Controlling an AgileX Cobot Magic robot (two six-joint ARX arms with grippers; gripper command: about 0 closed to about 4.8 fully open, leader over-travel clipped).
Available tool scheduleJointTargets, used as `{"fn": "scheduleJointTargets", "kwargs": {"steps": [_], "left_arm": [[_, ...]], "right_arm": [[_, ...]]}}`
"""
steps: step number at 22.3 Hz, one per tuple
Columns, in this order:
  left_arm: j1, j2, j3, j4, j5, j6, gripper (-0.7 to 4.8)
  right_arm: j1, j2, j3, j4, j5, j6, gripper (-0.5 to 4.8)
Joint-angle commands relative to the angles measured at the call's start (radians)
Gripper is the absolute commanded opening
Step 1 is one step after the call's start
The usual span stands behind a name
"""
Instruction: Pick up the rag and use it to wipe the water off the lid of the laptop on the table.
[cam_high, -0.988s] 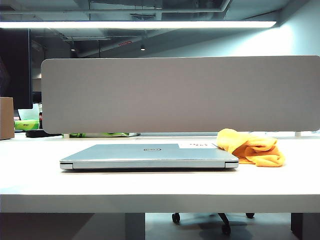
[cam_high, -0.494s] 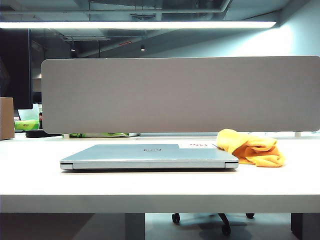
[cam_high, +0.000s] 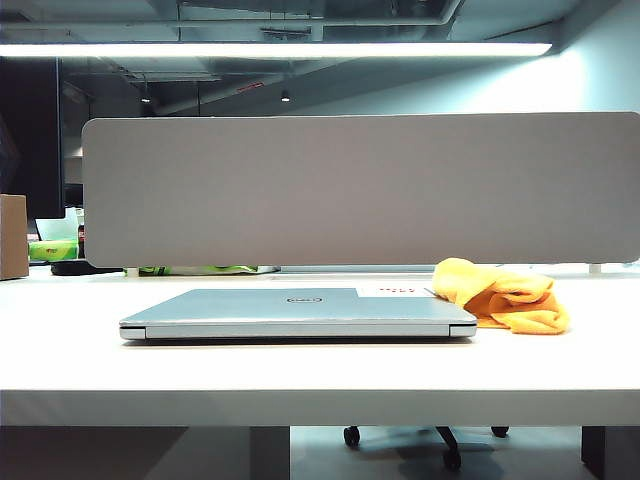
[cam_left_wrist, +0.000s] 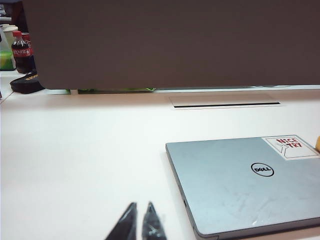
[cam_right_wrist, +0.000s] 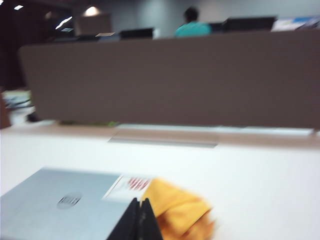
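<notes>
The right gripper (cam_right_wrist: 139, 220) is closed, its tips together short of the laptop (cam_right_wrist: 55, 205). The rag (cam_right_wrist: 182, 212) lies against the lid's sticker (cam_right_wrist: 129, 186) corner. A grey divider (cam_right_wrist: 175, 82) stands behind the table (cam_right_wrist: 240, 170).

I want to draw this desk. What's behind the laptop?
Behind the laptop stands a grey divider panel across the table. The orange rag lies beside the laptop's back corner. The panel hides most of what's further back.

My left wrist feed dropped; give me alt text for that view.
A closed silver Dell laptop lies on the white table, smears on its lid. The left gripper hangs empty, fingertips nearly together, beside it; a grey divider panel stands behind.
</notes>
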Motion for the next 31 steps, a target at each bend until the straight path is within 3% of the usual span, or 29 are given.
{"fn": "scheduleJointTargets", "kwargs": {"steps": [1, 5, 14, 22, 28, 31], "left_arm": [[-0.001, 0.000, -0.053, 0.042, 0.000, 0.000, 0.22], [-0.001, -0.001, -0.097, 0.034, -0.001, 0.000, 0.22], [0.000, -0.001, -0.147, -0.106, 0.000, 0.000, 0.22], [-0.002, -0.076, -0.151, -0.110, 0.000, 0.000, 0.22], [0.000, -0.077, -0.151, -0.108, 0.000, 0.000, 0.22], [0.000, -0.077, -0.151, -0.108, 0.000, 0.000, 0.22]], "right_arm": [[0.003, 0.001, -0.058, 0.013, -0.145, 0.092, -0.07], [0.003, 0.001, -0.134, -0.010, -0.270, 0.092, -0.06], [0.002, 0.000, -0.188, -0.084, -0.277, 0.091, -0.06], [-0.009, -0.002, -0.188, -0.089, -0.277, 0.092, -0.06], [-0.183, -0.002, -0.189, -0.090, -0.283, 0.091, -0.06], [-0.196, -0.003, -0.190, -0.089, -0.269, 0.091, -0.06]]}}
